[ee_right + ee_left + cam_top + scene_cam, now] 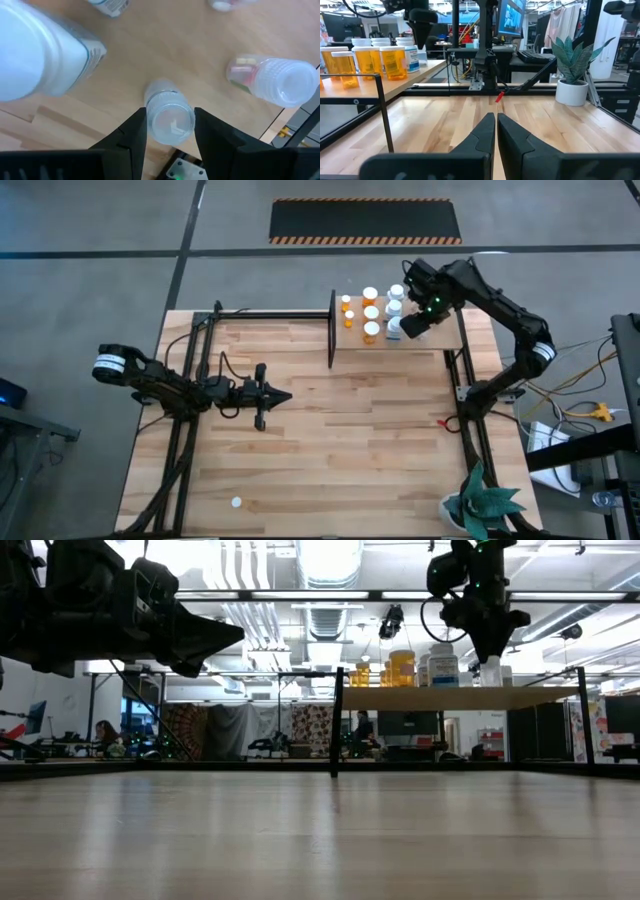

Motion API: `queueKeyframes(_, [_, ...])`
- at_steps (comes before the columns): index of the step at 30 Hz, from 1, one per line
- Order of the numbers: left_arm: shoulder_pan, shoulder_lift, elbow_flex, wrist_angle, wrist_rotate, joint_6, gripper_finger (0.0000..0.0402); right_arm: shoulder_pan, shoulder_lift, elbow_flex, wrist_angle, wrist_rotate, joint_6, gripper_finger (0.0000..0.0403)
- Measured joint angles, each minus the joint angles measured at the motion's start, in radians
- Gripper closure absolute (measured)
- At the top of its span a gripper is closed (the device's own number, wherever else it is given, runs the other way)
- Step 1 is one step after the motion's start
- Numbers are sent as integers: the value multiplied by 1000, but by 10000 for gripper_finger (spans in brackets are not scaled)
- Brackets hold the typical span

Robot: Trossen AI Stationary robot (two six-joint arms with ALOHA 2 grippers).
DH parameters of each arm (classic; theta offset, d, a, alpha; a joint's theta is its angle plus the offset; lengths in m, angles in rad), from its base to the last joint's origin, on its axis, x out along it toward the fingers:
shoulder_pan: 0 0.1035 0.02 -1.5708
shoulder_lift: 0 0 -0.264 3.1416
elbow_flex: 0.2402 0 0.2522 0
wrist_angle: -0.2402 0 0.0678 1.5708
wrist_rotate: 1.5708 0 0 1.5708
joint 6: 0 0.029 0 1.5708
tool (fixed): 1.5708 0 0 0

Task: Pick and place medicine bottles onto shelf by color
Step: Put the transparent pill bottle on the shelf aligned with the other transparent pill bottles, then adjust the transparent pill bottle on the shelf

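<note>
I read this as the placing step. Over the pale plank tabletop [330, 450], the small light-wood shelf on thin black posts [450, 340] already carries the orange-bodied, white-capped medicine bottles [371, 330] in a cluster, well to one side of my right fingers [411, 327], and the white bottles just beside them. Those right fingers are closed around a small clear bottle with a translucent cap [169, 117], standing upright between them on or just above the shelf board; I cannot tell which. Next, I judge, I must confirm it rests flat, spread the fingers, and lift straight up clear of the large white bottle [35, 50] nearby. My left fingers [495, 136] wait shut, empty, above the tabletop.
</note>
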Motion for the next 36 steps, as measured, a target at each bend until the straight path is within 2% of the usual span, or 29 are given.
queueKeyframes(6, [0,0,0,-2,0,0,400,-6,-13,-3,14,3,11,252])
queueKeyframes(19, [0,0,0,-2,2,0,400,-5,-23,12,-2,5,-5,155])
queueKeyframes(25, [0,0,0,-2,9,0,400,-6,-27,119,-15,79,13,151])
queueKeyframes(28, [0,0,0,-2,9,0,400,-39,-20,162,-41,113,106,158])
queueKeyframes(31, [0,0,0,-2,11,0,400,-99,-10,171,-57,119,175,154])
queueKeyframes(36, [-1,0,0,-2,15,0,400,-148,2,152,-38,112,186,131])
